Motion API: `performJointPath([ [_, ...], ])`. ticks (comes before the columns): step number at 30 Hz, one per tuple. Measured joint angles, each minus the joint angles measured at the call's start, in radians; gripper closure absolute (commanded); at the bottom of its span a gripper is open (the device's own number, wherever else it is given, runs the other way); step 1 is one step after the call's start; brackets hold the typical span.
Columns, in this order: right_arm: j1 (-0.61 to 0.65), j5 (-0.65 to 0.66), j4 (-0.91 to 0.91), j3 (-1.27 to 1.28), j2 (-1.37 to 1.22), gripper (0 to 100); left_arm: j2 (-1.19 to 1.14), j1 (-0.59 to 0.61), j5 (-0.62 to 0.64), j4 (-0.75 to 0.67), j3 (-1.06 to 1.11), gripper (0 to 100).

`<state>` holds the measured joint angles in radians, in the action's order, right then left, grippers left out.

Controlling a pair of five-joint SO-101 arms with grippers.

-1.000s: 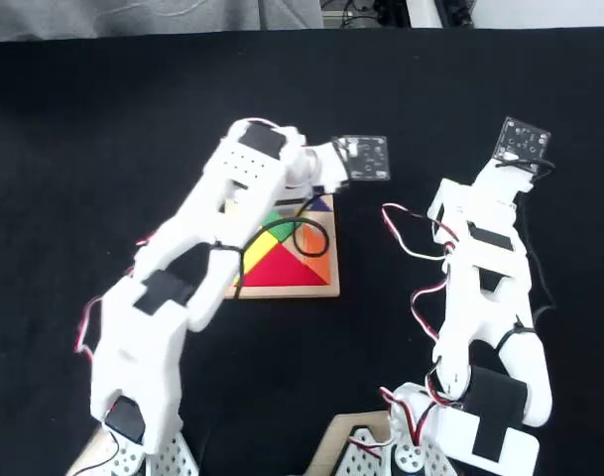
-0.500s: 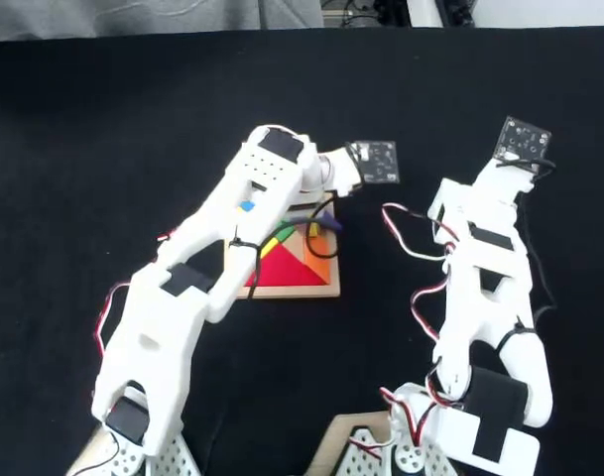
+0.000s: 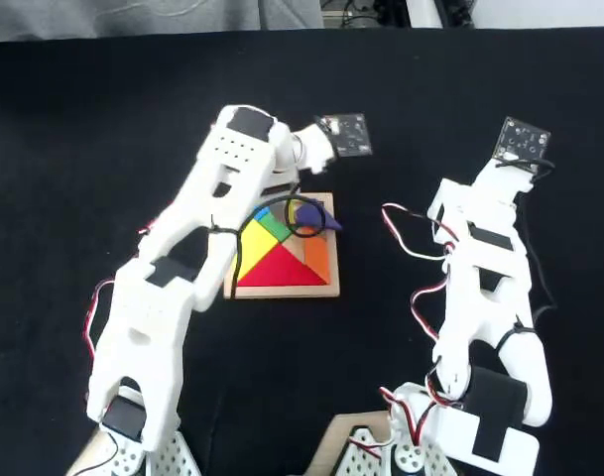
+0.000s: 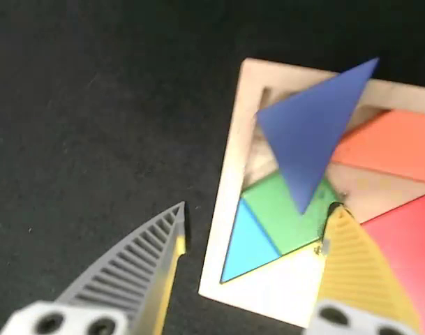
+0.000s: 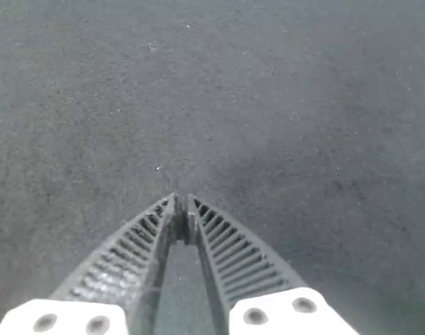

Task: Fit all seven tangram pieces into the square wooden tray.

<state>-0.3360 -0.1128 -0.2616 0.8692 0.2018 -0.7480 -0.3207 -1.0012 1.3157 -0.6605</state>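
Above the square wooden tray [image 3: 282, 291], the left gripper [image 4: 257, 209] gapes empty. Its wrist camera catches bare wood beneath a dark blue triangular piece [image 4: 310, 132] lying askew over the far corner. Farther off, the right gripper [image 5: 181, 202] hangs pinched closed above black cloth [image 5: 268, 84].

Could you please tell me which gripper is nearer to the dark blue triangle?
Left. The left gripper hangs open over the tray corner, right beside the dark blue triangle; the right gripper is shut over bare table, well away.
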Motion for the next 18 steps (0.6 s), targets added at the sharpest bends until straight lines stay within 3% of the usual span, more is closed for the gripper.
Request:
performJointPath([
  [14,0.0,0.0,0.0,0.0,0.0,98.4,-0.08,0.005,0.0,-0.002,-0.032,69],
  [18,0.0,0.0,0.0,0.0,0.0,98.4,-0.08,0.008,0.021,-0.057,-0.032,69],
])
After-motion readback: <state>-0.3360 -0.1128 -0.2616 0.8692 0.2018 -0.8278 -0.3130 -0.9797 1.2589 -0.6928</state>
